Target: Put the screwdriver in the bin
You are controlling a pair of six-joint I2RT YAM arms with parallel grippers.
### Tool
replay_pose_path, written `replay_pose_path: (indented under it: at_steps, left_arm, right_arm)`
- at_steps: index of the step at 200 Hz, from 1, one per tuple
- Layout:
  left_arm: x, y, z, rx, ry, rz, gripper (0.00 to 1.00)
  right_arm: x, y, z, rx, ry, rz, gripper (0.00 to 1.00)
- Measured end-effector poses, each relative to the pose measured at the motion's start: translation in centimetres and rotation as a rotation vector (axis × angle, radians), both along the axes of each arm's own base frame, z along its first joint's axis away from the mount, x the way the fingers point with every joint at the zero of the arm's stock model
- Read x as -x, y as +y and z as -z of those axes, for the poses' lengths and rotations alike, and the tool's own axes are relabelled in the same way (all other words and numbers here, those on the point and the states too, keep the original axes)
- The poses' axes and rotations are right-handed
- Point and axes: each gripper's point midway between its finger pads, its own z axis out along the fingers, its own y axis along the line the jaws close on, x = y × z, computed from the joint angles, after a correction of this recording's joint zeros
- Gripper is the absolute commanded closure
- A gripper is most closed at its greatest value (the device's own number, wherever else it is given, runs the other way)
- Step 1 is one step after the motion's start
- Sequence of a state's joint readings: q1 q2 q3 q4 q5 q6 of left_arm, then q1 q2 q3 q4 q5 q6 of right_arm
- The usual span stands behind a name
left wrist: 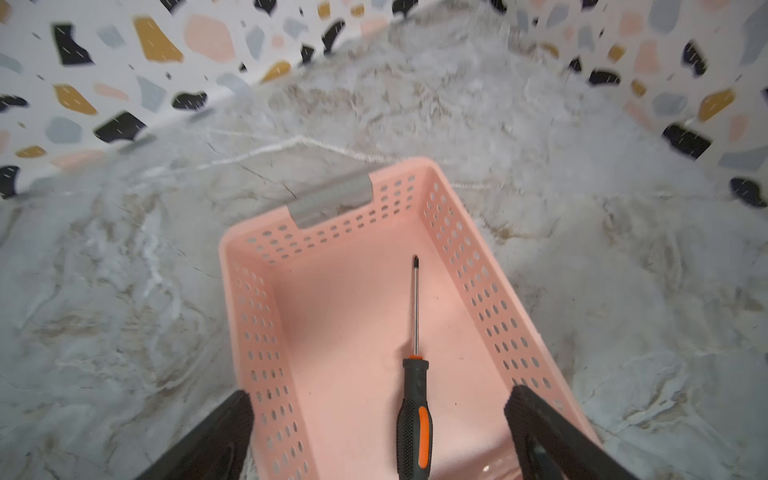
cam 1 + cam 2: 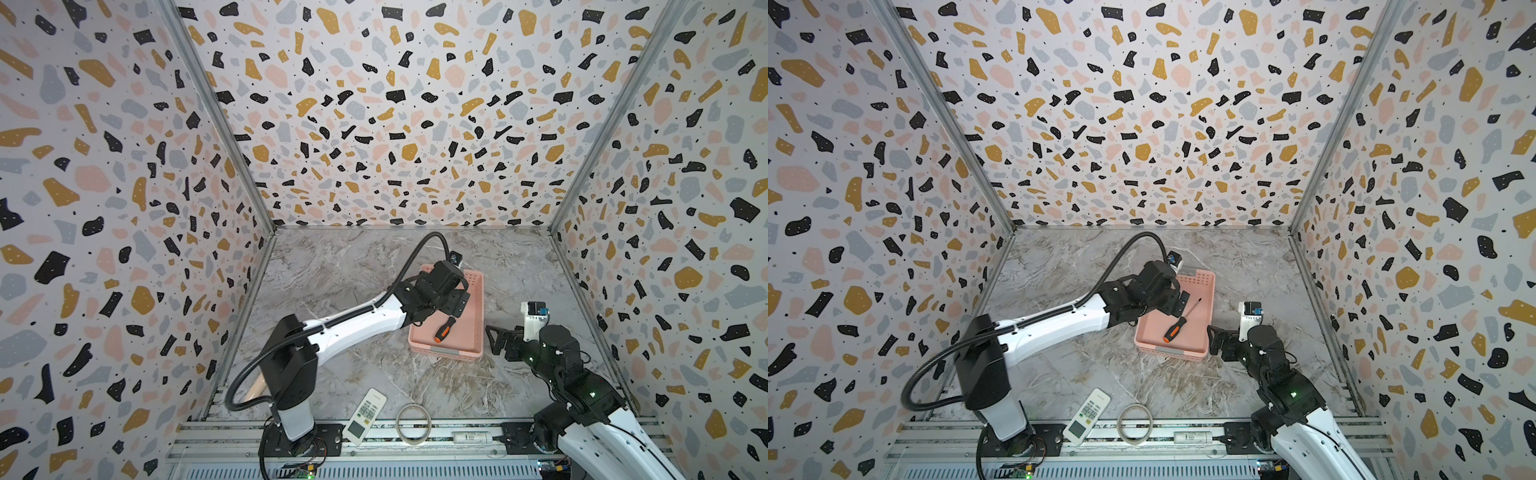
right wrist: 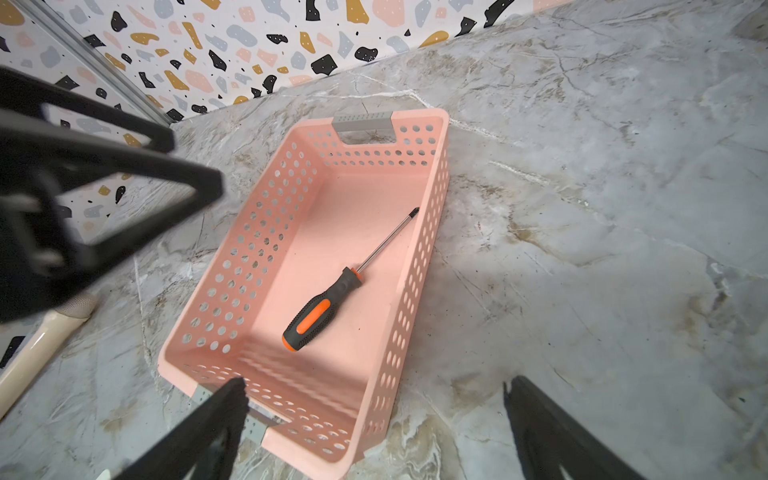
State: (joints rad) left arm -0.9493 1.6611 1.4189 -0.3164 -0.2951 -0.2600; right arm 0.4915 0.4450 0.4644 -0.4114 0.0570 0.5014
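The screwdriver [image 2: 444, 329] [image 2: 1173, 330], black-and-orange handle and thin shaft, lies loose on the floor of the pink perforated bin [image 2: 471, 332] [image 2: 1169, 353]. My left gripper [image 2: 455, 304] [image 2: 1181, 303] hovers over the bin's left side. It is open and nothing is between its fingers. In the left wrist view the screwdriver [image 1: 413, 415] rests below the left gripper [image 1: 380, 397], untouched, inside the bin [image 1: 257, 332]. My right gripper [image 2: 496, 338] [image 2: 1219, 340] stands open just right of the bin, near its front corner. The right wrist view shows the screwdriver [image 3: 320, 311], the bin [image 3: 232, 270] and my empty right gripper [image 3: 374, 386].
A white remote control [image 2: 365, 415], a pale ring [image 2: 412, 424] and a small white cylinder [image 2: 471, 437] lie by the front rail. A beige stick [image 2: 257, 388] [image 3: 37, 349] lies at the left behind the left arm. Patterned walls enclose three sides.
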Motion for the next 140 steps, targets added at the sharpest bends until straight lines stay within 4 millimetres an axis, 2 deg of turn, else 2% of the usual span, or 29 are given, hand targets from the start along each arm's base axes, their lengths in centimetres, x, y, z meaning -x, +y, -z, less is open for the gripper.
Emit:
replay_pose_path:
  at_steps: [11, 26, 41, 60, 78, 127, 140]
  left_arm:
    - [0.1, 2.1, -2.1, 0.04, -0.057, -0.032, 0.0]
    - [0.1, 5.8, -4.7, 0.092, -0.139, -0.098, 0.0]
    - [-0.2, 9.6, -6.4, 0.125, -0.204, -0.174, 0.0]
    - [-0.8, 13.9, -7.6, 0.131, -0.273, -0.277, 0.0]
    - [-1.1, 17.5, -7.6, 0.087, -0.329, -0.376, 0.0]
    - [0.4, 23.7, -5.0, -0.139, -0.458, -0.534, 0.0]
    - [0.7, 25.0, -4.5, -0.161, -0.483, -0.56, 0.0]
  right_arm:
    - [0.1, 0.0, -0.1, -0.006, -0.004, -0.001, 0.01]
    - [0.1, 0.1, -0.3, -0.011, -0.009, -0.004, 0.01]
    - [0.2, 0.1, -0.4, -0.014, -0.013, -0.005, 0.01]
    - [0.2, 0.1, -0.4, -0.012, -0.015, -0.006, 0.01]
    - [0.1, 0.1, -0.3, 0.0, -0.013, -0.01, 0.01]
    - [-1.3, 0.3, 1.1, 0.075, 0.019, -0.007, 0.01]
    - [-2.0, 0.4, 0.9, 0.094, 0.015, 0.0, 0.01]
